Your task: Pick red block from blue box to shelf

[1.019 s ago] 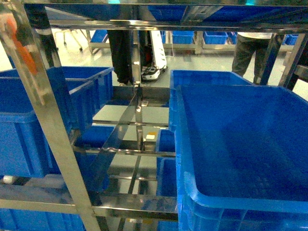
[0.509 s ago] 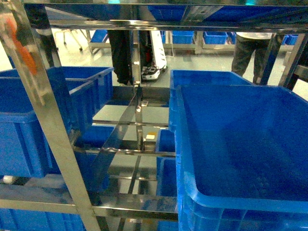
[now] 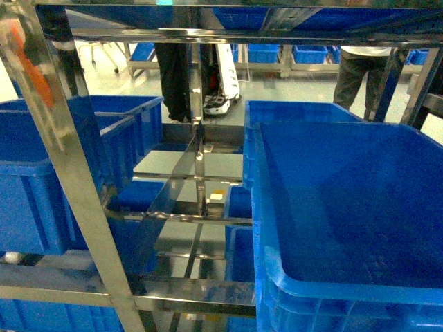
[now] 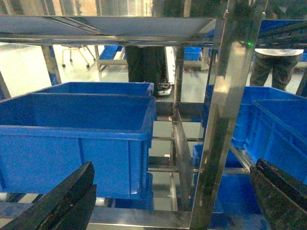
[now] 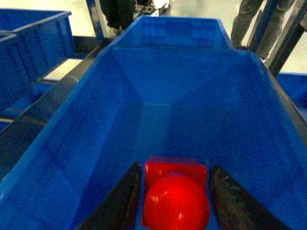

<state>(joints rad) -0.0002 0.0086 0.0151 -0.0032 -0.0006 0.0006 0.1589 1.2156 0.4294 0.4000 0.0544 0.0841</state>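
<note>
Red block (image 5: 175, 191) sits at the bottom centre of the right wrist view, still in the right pincer (image 5: 173, 199) above a dark blue crate (image 5: 158, 96) on the shelf (image 3: 69, 173); released high, it could bounce; left pincer (image 4: 163, 201) gapes empty.

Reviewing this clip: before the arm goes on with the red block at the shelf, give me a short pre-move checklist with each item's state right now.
1. Red block between the right gripper fingers: ok, a dark finger sits on each side of it in the right wrist view.
2. Grip firm: cannot tell, the contact faces are hidden.
3. Block over a crate on the shelf: ok, the dark blue crate lies open below it.
4. Crate floor free under the block: ok, the visible floor is bare.
5. Left gripper out of the way: ok, open, empty, facing the shelf upright.
6. People behind the shelf: not ok, legs stand close behind the rack.
</note>
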